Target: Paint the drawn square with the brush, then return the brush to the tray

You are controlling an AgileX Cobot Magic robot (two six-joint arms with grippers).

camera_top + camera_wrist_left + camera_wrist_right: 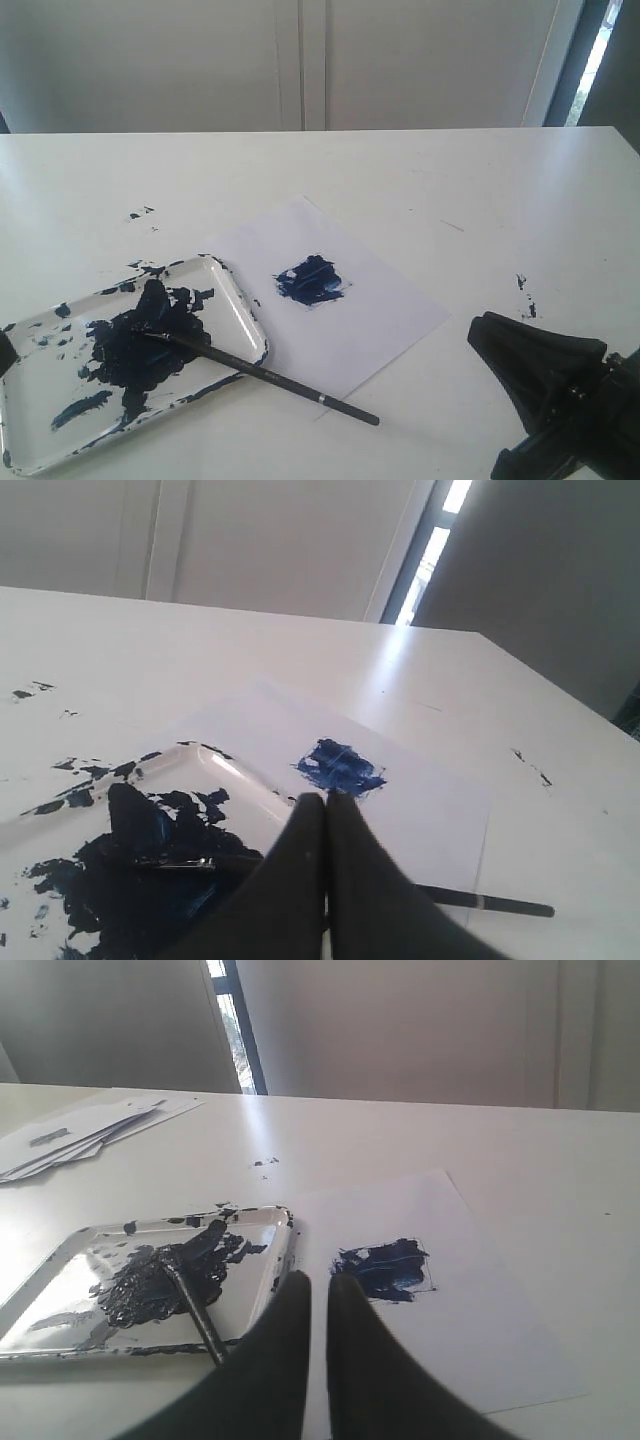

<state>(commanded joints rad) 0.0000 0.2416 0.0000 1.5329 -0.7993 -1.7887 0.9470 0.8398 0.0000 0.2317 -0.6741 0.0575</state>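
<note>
Square (312, 279) painted, brush (260, 374) tip in tray (240, 310). Left gripper (326, 798) and right gripper (320, 1278) are clenched and empty. Retreat without nudging the overhanging handle.

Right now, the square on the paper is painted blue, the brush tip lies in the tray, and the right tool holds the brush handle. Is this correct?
Not quite. The right tool holds nothing: the right wrist view shows it empty and apart from the brush. The rest stands: the square is painted blue and the brush tip lies in the tray.
</note>
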